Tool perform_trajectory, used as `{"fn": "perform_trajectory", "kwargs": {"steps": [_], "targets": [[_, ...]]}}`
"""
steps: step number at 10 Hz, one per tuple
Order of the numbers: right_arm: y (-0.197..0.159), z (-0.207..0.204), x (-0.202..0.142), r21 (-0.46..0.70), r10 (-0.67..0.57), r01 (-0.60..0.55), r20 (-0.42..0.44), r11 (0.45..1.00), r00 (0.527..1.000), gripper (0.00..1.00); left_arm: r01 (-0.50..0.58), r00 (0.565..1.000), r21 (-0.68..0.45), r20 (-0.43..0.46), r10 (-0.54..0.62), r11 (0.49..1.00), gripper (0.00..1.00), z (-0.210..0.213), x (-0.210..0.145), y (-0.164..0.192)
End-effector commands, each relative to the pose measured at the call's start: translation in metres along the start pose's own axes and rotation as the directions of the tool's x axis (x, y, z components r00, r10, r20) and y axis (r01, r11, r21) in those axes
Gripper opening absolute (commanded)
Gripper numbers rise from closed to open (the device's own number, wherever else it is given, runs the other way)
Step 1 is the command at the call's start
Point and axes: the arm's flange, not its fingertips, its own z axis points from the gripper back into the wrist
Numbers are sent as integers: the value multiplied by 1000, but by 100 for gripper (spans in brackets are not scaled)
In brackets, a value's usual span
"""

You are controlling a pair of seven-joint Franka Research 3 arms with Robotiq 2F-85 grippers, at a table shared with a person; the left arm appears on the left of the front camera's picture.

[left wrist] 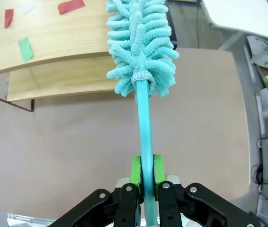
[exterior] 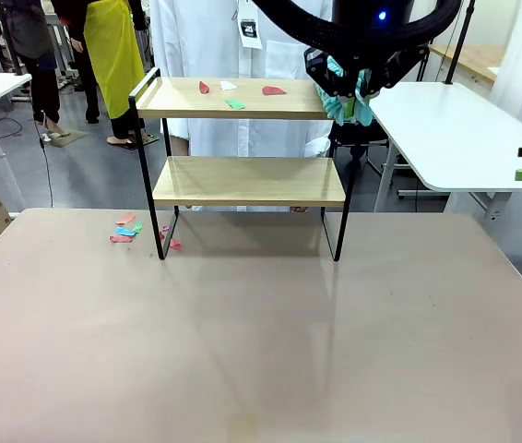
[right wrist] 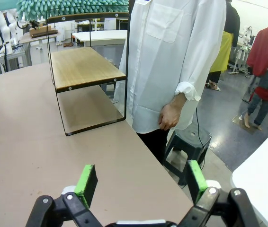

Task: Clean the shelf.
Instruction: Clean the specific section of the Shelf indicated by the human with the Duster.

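Shelf (exterior: 243, 180) at table's far edge, partly swept by my reckoning.
Left gripper (left wrist: 147, 171) clenched on duster (left wrist: 141, 42) by top board's right end; right gripper (right wrist: 142, 182) wide, empty. Scraps (exterior: 234, 104) lie on top board.

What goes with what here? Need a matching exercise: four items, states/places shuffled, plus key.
Items
1. teal duster
2. right gripper
3. green paper scrap
4. pile of paper scraps

States/places
A. open, holding nothing
B. on the beige tabletop, beside the left leg of the shelf
C. clamped by its handle in the left gripper
D. lying on the shelf's top board

Pairs: 1-C, 2-A, 3-D, 4-B
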Motion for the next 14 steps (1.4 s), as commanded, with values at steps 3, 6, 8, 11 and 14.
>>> {"fn": "perform_trajectory", "kwargs": {"steps": [3, 6, 8, 11, 14], "targets": [[1, -2, 6, -12, -13, 13, -23, 1000, 1000, 100, -2, 999, 74, -42, 5, 997, 13, -2, 14, 47], [1, -2, 6, -12, -13, 13, -23, 1000, 1000, 100, -24, 994, 153, -104, 41, 988, 13, -17, 20, 111], [1, -2, 6, -12, -13, 13, -23, 1000, 1000, 100, -18, 991, 244, -125, 50, 970, 13, -23, 17, 155], [1, -2, 6, -12, -13, 13, -23, 1000, 1000, 100, -19, 995, 407, -86, 59, 913, 13, -15, 13, 216], [1, -2, 6, -12, -13, 13, -23, 1000, 1000, 100, -54, 999, 529, 29, 46, 847, 13, 6, 16, 255]]}}
